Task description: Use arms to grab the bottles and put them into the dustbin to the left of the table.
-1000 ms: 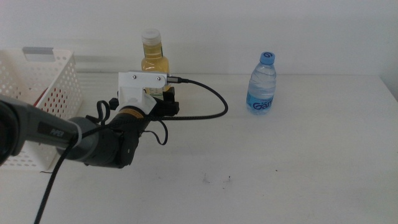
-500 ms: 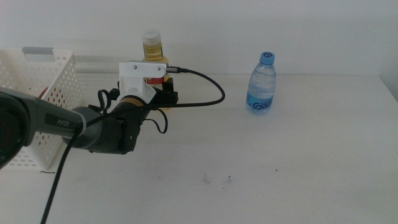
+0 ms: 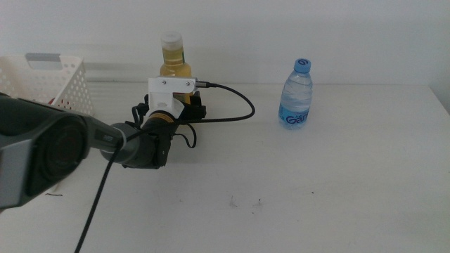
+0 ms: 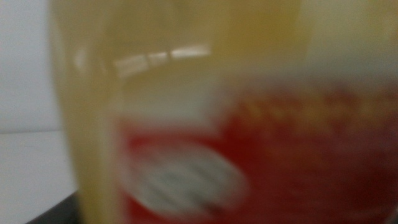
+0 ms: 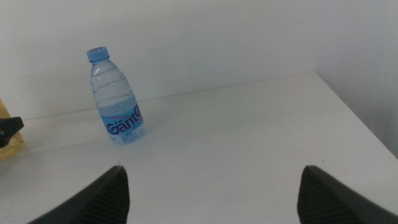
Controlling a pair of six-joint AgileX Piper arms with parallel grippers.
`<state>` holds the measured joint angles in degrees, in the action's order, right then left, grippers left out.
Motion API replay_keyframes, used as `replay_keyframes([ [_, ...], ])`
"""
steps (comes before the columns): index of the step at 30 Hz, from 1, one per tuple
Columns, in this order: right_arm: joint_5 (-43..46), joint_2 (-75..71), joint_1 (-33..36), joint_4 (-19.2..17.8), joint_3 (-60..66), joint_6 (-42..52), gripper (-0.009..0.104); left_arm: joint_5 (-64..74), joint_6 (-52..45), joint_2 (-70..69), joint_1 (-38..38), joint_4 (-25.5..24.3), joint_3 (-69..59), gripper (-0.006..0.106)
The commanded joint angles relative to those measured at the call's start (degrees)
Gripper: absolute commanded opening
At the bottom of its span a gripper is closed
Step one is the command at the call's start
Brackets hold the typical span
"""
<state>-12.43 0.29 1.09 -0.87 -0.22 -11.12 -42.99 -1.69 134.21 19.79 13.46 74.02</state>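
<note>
The yellow-liquid bottle [image 3: 174, 59] with a white cap stands upright at the back of the table [image 3: 337, 183]. My left gripper [image 3: 188, 107] has come in from the left and sits at the bottle's lower body. In the left wrist view the bottle [image 4: 205, 124] fills the picture, blurred, with its red label showing. The clear water bottle [image 3: 296, 93] with a blue cap stands upright to the right, and also shows in the right wrist view [image 5: 116, 98]. My right gripper [image 5: 217, 193] waits high over the table's right part, open and holding nothing.
The white perforated dustbin [image 3: 49, 81] with a grey handle strip stands at the left edge, beside the left arm. A black cable [image 3: 235, 105] loops from the left wrist towards the water bottle. A few dark specks [image 3: 242, 204] mark the tabletop.
The left arm has reached further back and slightly right, bringing its gripper up against the yellow bottle. Both bottles stand where they were.
</note>
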Motion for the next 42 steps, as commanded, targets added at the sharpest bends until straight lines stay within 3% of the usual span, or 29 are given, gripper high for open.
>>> replay_keyframes([
  [1,0.37,-0.29,-0.50,-0.44,0.22,0.42,0.093,-2.37,0.03,1.76,-0.35,-0.31,2.28,0.094],
  [3,0.37,-0.29,-0.50,-0.44,0.22,0.42,0.093,-3.31,0.03,2.31,-0.35,-0.31,2.64,0.093],
  [6,0.37,-0.29,-0.50,-0.44,0.22,0.42,0.093,-3.76,0.19,1.68,-0.59,-0.31,2.14,0.083],
  [9,0.37,-0.29,-0.50,-0.44,0.22,0.42,0.093,-4.29,0.19,-3.64,-0.25,-0.31,-2.29,0.058],
  [12,0.37,-0.29,-0.50,-0.44,0.22,0.42,0.093,-1.76,0.19,-12.34,-0.24,-3.78,-9.42,0.032],
  [17,0.37,-0.29,-0.50,-0.44,0.22,0.42,0.093,30.02,0.48,-34.74,0.25,-7.83,-15.77,-0.002],
  [21,0.37,-0.29,-0.50,-0.44,0.22,0.42,0.093,58.10,-1.29,-48.22,-2.21,-11.99,-9.24,-0.002],
  [25,0.37,-0.29,-0.50,-0.44,0.22,0.42,0.093,80.14,-3.73,-51.03,-8.82,-13.46,1.77,-0.002],
  [31,0.37,-0.29,-0.50,-0.44,0.22,0.42,0.093,104.46,-17.01,-45.95,-26.06,-7.82,17.45,-0.002],
  [36,0.37,-0.29,-0.50,-0.44,0.22,0.42,0.093,112.30,-22.49,-37.56,-35.50,-5.35,24.20,-0.002],
  [42,0.37,-0.29,-0.50,-0.44,0.22,0.42,0.093,111.65,-25.20,-27.98,-37.47,-6.02,24.43,-0.002],
])
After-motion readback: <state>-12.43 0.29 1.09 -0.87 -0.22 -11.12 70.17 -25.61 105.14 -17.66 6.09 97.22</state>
